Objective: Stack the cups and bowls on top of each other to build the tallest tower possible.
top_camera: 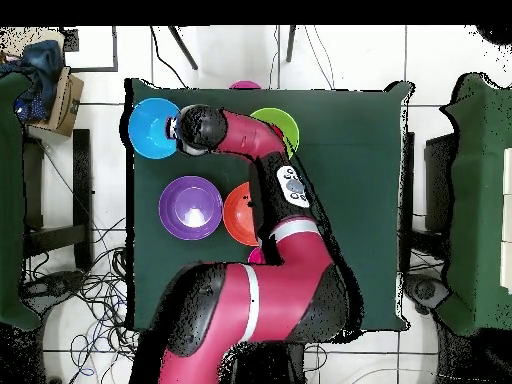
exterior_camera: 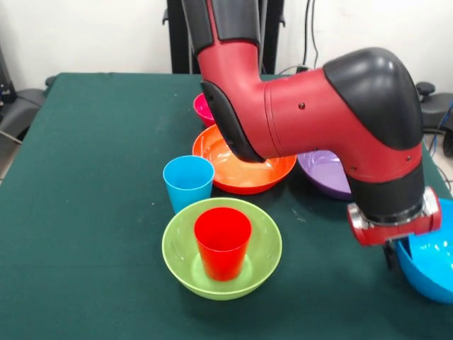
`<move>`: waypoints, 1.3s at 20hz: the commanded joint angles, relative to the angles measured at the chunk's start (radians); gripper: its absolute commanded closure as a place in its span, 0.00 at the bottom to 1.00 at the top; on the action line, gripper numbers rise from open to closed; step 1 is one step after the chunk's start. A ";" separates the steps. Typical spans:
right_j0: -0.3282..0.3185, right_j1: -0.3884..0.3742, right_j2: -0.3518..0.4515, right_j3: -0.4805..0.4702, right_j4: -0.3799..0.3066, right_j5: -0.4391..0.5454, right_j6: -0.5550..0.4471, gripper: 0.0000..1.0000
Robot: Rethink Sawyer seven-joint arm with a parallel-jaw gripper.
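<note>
From the front view I see the arm (exterior_camera: pixel 311 106) crossing the upper middle of the frame and ending at the lower right, where its wrist hangs over the blue bowl (exterior_camera: pixel 432 269); this bowl is cut off by the right edge. Of the gripper (exterior_camera: pixel 391 253) two dark fingers show, one on each side of the bowl's rim, but I cannot tell if it is closed on the rim; in the overhead view the wrist covers it only partly. The lime green bowl (exterior_camera: pixel 221 248) sits at lower centre with the red cup (exterior_camera: pixel 222 243) standing upright inside it; the light blue cup (exterior_camera: pixel 188 183) stands upright just beside its upper left rim. Behind, the orange bowl (exterior_camera: pixel 243 164) is partly hidden by the arm; the purple bowl (exterior_camera: pixel 327 175) shows only a part at centre right; the hot pink bowl (exterior_camera: pixel 203 109) shows only a sliver. All rest on the green table (exterior_camera: pixel 92 177).
</note>
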 commanded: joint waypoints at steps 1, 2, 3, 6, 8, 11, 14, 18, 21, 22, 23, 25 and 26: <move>-0.052 -0.116 0.101 0.153 -0.096 0.169 -0.252 1.00; -0.058 -0.122 0.105 0.160 -0.103 0.175 -0.251 1.00; -0.065 -0.126 0.109 0.168 -0.111 0.179 -0.252 1.00; -0.085 -0.139 0.124 0.190 -0.132 0.186 -0.250 1.00; -0.093 -0.148 0.126 0.196 -0.147 0.190 -0.243 1.00; -0.106 -0.160 0.132 0.204 -0.165 0.191 -0.226 1.00; -0.118 -0.176 0.133 0.208 -0.181 0.196 -0.210 1.00; -0.138 -0.180 0.135 0.212 -0.207 0.204 -0.211 1.00; -0.159 -0.185 0.138 0.223 -0.224 0.177 -0.207 1.00; -0.164 -0.186 0.140 0.221 -0.228 0.179 -0.206 1.00; -0.173 -0.188 0.143 0.226 -0.233 0.173 -0.210 1.00; -0.190 -0.190 0.149 0.235 -0.243 0.168 -0.219 1.00; -0.198 -0.191 0.152 0.241 -0.249 0.164 -0.222 1.00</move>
